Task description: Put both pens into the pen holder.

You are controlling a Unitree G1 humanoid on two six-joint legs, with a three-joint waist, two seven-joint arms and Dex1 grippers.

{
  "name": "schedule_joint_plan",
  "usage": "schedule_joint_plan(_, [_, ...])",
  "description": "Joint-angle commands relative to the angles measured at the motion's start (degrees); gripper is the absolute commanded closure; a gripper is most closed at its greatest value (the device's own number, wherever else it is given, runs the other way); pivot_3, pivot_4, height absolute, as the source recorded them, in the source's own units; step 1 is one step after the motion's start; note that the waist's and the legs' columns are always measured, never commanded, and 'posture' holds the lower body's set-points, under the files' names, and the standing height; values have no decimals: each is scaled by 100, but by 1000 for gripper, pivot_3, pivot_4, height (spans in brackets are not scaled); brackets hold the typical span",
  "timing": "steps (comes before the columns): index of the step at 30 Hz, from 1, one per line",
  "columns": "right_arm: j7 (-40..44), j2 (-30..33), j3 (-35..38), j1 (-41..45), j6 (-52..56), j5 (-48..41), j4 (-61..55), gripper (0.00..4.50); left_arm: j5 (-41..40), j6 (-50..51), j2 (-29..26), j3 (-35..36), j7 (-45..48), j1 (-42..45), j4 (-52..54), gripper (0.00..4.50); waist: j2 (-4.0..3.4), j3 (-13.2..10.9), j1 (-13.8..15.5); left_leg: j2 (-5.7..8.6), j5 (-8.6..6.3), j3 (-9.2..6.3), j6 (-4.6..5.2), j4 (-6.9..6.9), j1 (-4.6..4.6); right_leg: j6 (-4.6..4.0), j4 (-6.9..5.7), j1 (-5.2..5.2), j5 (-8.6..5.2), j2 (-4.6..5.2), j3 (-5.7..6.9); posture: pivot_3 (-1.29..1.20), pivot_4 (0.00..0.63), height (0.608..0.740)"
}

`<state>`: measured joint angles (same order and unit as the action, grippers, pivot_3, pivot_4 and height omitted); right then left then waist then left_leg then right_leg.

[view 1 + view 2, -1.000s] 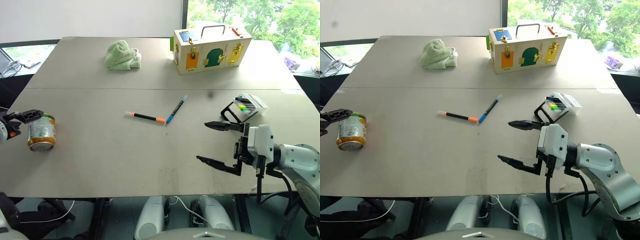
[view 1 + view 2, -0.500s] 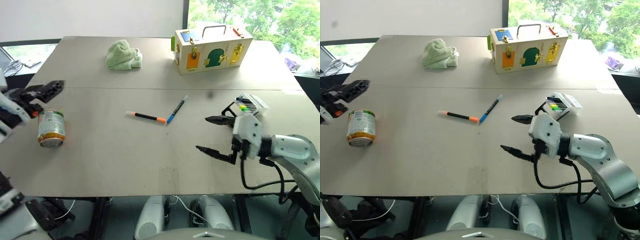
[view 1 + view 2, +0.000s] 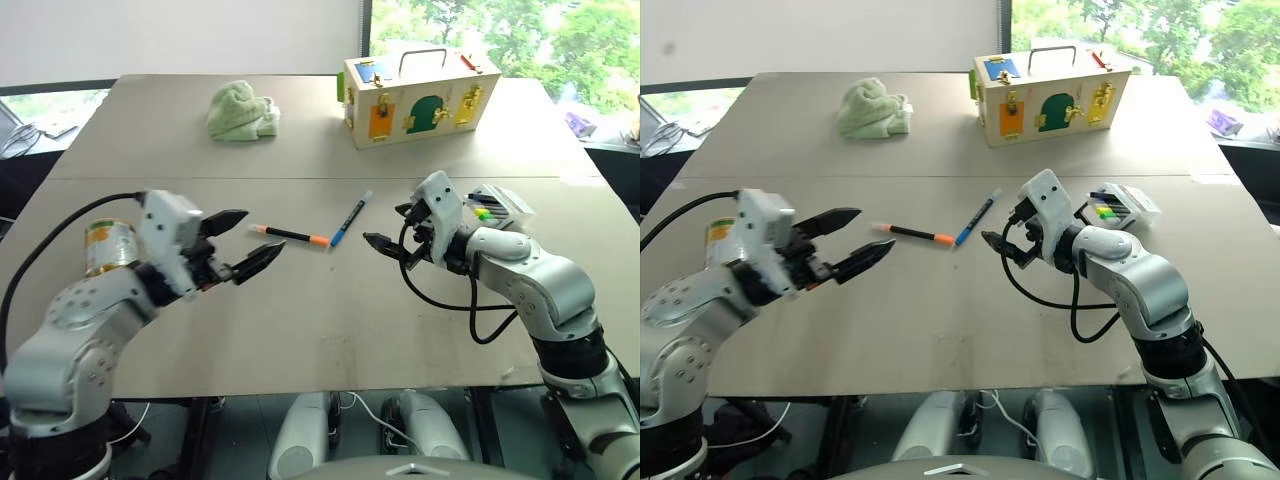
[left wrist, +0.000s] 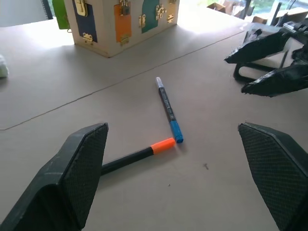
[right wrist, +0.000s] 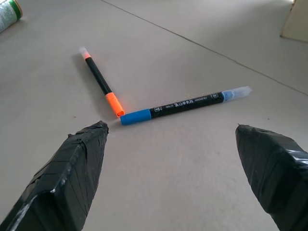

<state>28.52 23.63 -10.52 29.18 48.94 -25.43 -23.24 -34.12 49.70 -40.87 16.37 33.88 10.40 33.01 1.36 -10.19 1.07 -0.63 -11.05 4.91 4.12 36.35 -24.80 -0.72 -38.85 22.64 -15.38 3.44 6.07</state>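
Two pens lie in a V at mid-table, their near ends almost touching. One is black with an orange end (image 3: 292,235); the other is blue with a pale tip (image 3: 353,217). My left gripper (image 3: 265,230) hovers open just left of the black pen, holding nothing. On the other side, my right gripper (image 3: 383,224) is open and empty close to the blue pen. The pen holder (image 3: 497,207), a small clear-and-white box with a black loop, sits behind my right wrist with coloured markers inside. Both pens, black (image 5: 100,81) and blue (image 5: 183,105), show between the fingers in the right wrist view.
A green-and-orange can (image 3: 108,247) lies on its side behind my left forearm. A green cloth (image 3: 242,109) and a wooden box with coloured doors (image 3: 418,88) sit at the far side. The table's front edge (image 3: 330,388) runs below both arms.
My left arm has swung in from the far left, past the can, to the black pen. My right gripper has moved forward and left toward the blue pen. Both stay open.
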Motion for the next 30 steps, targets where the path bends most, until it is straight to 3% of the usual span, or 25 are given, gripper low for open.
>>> schedule_joint_plan(1, [848,315,117,-355,-1041,-59,-512,0,-142,1517,117,-569,-879,1064,24,25,0,0,28,0,0,-2,1,1,-1,6,2,0,-2,-3,1,0,150,740])
schedule_joint_plan(3, [1043,684,266,-643,-1124,-10,-644,0,-138,2730,431,-1158,-1125,2184,-503,25,7,-1,90,3,0,-12,5,15,-5,29,1,-11,-11,-8,7,0,150,740])
schedule_joint_plan(7, [972,986,359,-886,-1255,185,-748,0,-52,3795,1007,-1694,-1236,3446,-1617,25,10,-3,69,0,0,-2,8,22,-1,38,-3,-13,-8,-16,-9,0,150,740])
schedule_joint_plan(14, [535,1066,595,-1518,-1136,324,-1455,0,1104,2802,2123,-3055,-1430,4719,-4653,25,9,-4,-9,-10,1,3,5,15,1,28,-5,-6,-4,-31,-21,0,150,740])
schedule_joint_plan(17, [325,1059,672,-1777,-1070,386,-1723,0,1464,2330,2329,-3495,-1120,5005,-5597,1275,9,-3,-9,-9,1,7,5,15,-2,28,-1,-3,-5,-28,-25,0,150,740])
schedule_joint_plan(19, [200,1019,739,-1902,-999,364,-1855,0,1660,2009,2443,-3680,-916,5098,-6006,2368,4,1,-12,-10,0,8,5,15,1,31,-1,-3,-7,-27,-26,0,150,740])
schedule_joint_plan(23, [-135,804,916,-2030,-595,156,-2008,0,1932,1562,2515,-3893,-493,5080,-6128,4322,-6,7,42,-10,-1,3,3,15,7,30,-2,-8,-8,-19,-21,0,150,740])
schedule_joint_plan(26, [-461,379,1199,-1912,58,-378,-1997,0,1780,1290,2430,-3453,-272,4833,-5499,4464,-7,7,48,-10,-6,4,-6,19,5,17,-1,-8,2,-6,-17,0,150,740])
schedule_joint_plan(30, [-895,-298,1454,-1346,1035,-1146,-1734,0,1181,491,1923,-2594,387,3866,-3347,4464,-8,-4,-62,-8,0,5,4,16,-11,9,-1,7,6,1,-15,0,150,740])
